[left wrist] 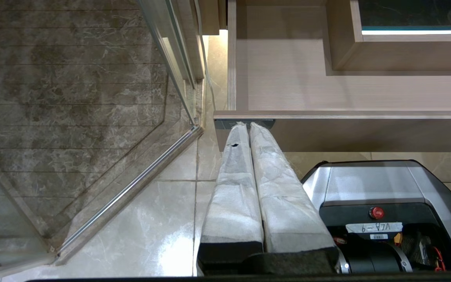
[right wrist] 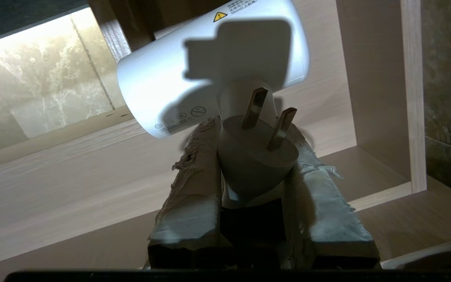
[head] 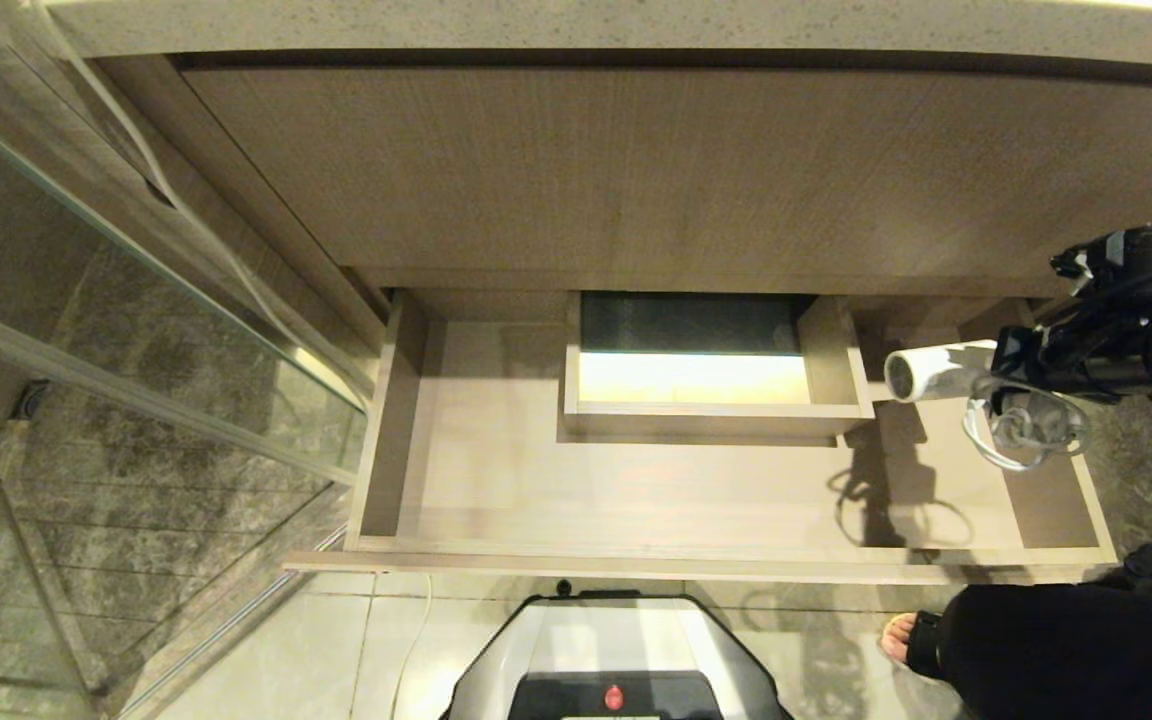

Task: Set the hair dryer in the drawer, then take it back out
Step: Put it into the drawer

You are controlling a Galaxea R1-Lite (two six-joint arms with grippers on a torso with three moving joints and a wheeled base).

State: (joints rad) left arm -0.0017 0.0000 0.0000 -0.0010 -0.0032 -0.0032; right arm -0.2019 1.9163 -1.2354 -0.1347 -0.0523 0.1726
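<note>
Step 1, judging by the layout: right gripper (right wrist: 251,129) is clamped on the hair dryer (head: 939,371) at handle and plug (right wrist: 257,154), carried over the open drawer (head: 696,560) at its 3 o'clock end, not touching the floor. Next: lower, release. Left gripper (left wrist: 248,126) closed, empty, parked by the drawer front. Yellow warning sticker (right wrist: 219,16); print beside it unreadable. Base label (left wrist: 373,227) reads upside down, unclear.

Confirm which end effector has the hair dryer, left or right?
The right end effector: its fingers clamp the hair dryer above the open drawer. The left end effector is shut and empty, in front of the drawer.
</note>
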